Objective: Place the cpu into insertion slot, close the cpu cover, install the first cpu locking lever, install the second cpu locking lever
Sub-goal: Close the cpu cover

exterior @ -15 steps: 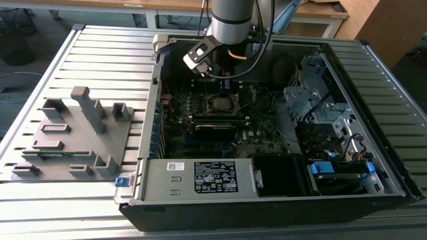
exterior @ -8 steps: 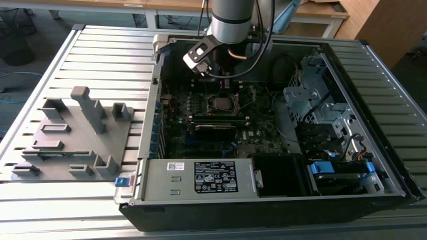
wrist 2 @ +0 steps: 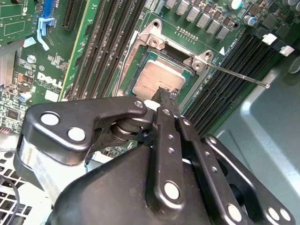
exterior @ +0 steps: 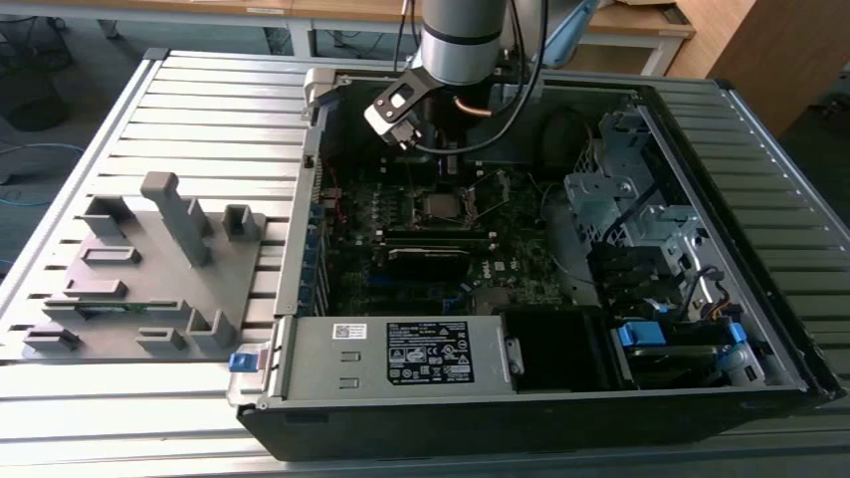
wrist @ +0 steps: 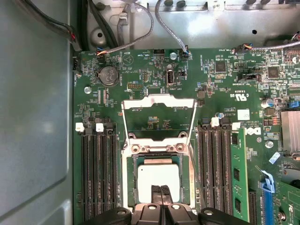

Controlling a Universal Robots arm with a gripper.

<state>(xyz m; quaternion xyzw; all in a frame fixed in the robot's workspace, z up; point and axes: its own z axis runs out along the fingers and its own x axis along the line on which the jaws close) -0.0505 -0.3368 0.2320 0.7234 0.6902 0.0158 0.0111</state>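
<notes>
— Where were our jaws?
— Shut, holding nothing, tips at the cpu [wrist: 159, 176], seated, we judged, in the insertion slot [wrist: 127, 187].
— The cpu cover [wrist: 158, 100]?
— It stood open, for access. The second wrist view added an unlatched lever [wrist 2: 234, 72]; the exterior view put the arm [exterior: 459, 40] at twelve o'clock from the slot.

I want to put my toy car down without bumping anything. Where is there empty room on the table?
The slatted table is bare at the exterior view's left, behind and in front of the grey fixture. Inside the computer case it is crowded: the gripper hangs over the cpu.
</notes>
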